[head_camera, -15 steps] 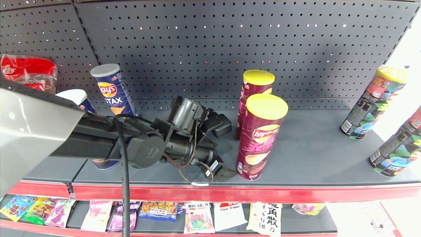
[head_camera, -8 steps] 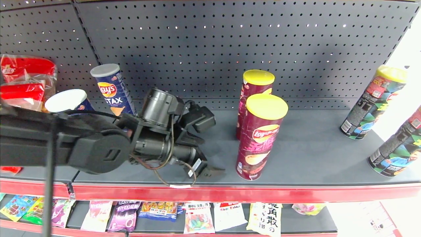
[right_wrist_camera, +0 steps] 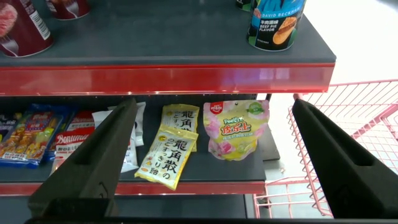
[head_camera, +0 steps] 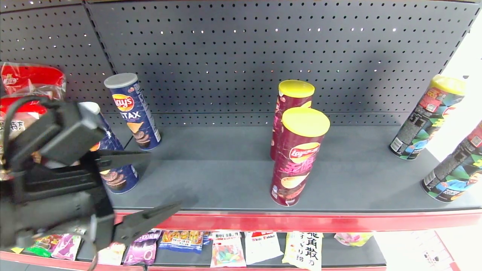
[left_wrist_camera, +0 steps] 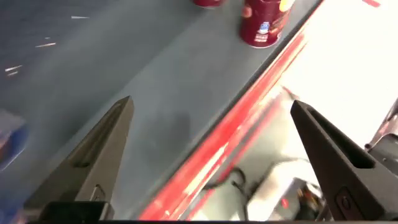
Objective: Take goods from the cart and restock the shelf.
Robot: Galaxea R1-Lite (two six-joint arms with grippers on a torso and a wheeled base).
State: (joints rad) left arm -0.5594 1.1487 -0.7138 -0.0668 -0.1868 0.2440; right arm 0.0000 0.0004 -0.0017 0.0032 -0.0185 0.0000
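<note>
Both tools were released and carried nothing. The left tool (head_camera: 163, 181) hung at the front of the shelf (head_camera: 301, 221), toward its left part, with one finger over the grey deck and the other down by the red lip, the jaws spread wide. Just beside it stood a blue can (head_camera: 115, 169), and a second blue can (head_camera: 131, 109) stood behind, near the pegboard. The right tool (right_wrist_camera: 214, 102) sat lower, spread just as wide, facing the lower shelf (right_wrist_camera: 217, 188) and its snack packets (right_wrist_camera: 171, 152).

The cart (right_wrist_camera: 351, 124) showed as red wire past the right end of the shelving, low down (what lay in it could not be made out). That was the relation the next fetch turned on: the goods lay to the right of and below both tools, and the right arm looked plainly nearer, while the left would have had to cross the whole shelf front.

On the shelf, the front maroon can (head_camera: 299, 154) and the rear maroon can (head_camera: 292, 101) stood upright, one behind the other, with dark cans (head_camera: 425, 116) at the far right. Bare deck lay between the blue and maroon cans, a likely slot. Stock here stood with its long axis vertical, so a level grip across a can's side seemed the fitting approach.
</note>
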